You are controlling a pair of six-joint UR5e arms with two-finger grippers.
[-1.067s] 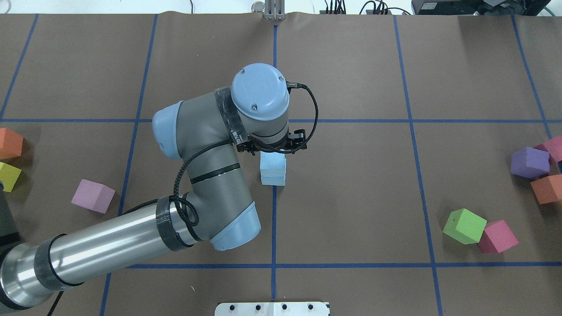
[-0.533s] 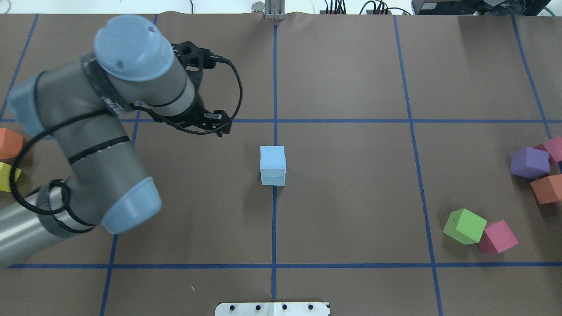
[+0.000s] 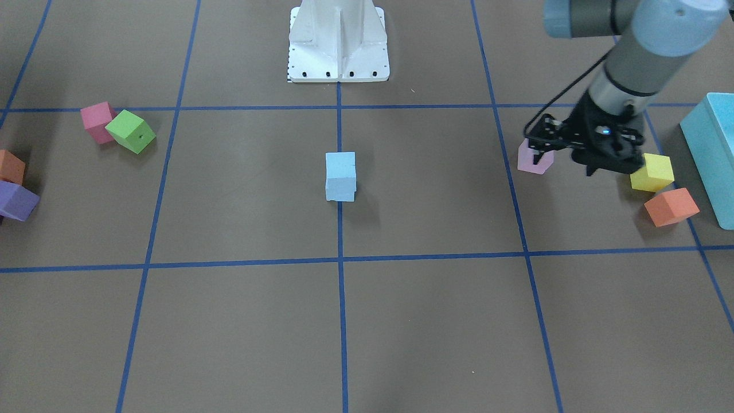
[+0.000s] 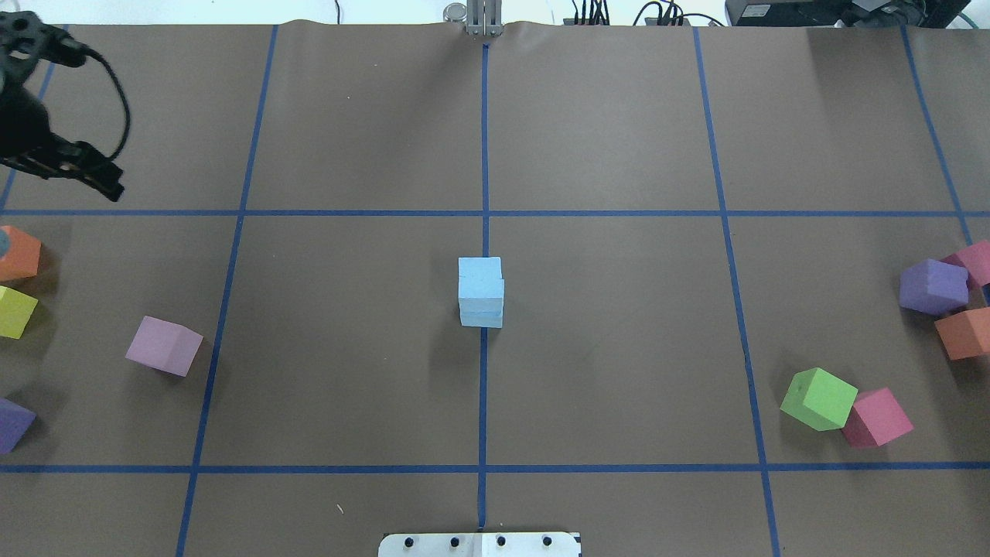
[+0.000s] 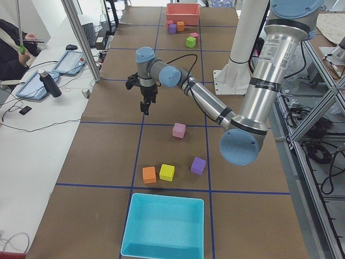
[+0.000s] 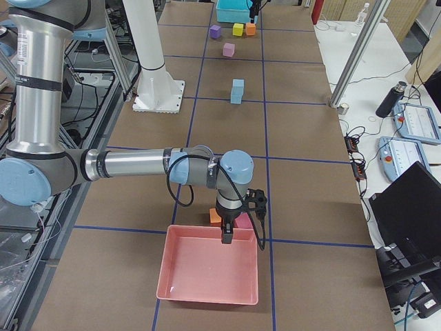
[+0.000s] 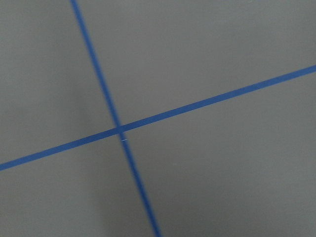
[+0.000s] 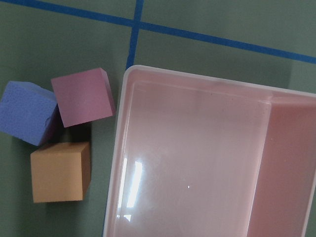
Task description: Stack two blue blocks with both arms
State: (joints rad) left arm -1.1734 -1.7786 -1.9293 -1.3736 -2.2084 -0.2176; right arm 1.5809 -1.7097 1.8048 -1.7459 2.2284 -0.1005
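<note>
The two pale blue blocks (image 4: 480, 292) stand stacked one on the other on the centre line of the table, and the stack also shows in the front view (image 3: 340, 176) and the right side view (image 6: 237, 91). My left gripper (image 4: 97, 179) is far from the stack at the table's left edge. In the front view it (image 3: 610, 166) hangs open and empty above a lilac cube and a yellow cube. My right gripper (image 6: 226, 238) hovers over the pink tray; I cannot tell whether it is open.
A lilac cube (image 4: 162, 345), a yellow cube (image 4: 14, 311), an orange cube (image 4: 17, 253) and the turquoise bin (image 3: 711, 155) lie on the left side. Green (image 4: 818, 398), magenta (image 4: 876, 418), purple (image 4: 933, 286) and orange (image 4: 963, 333) cubes and the pink tray (image 8: 197, 163) lie on the right.
My left arm has lifted off the blue stack and swung far to the left, almost out of the overhead view. The stack has stayed in place.
</note>
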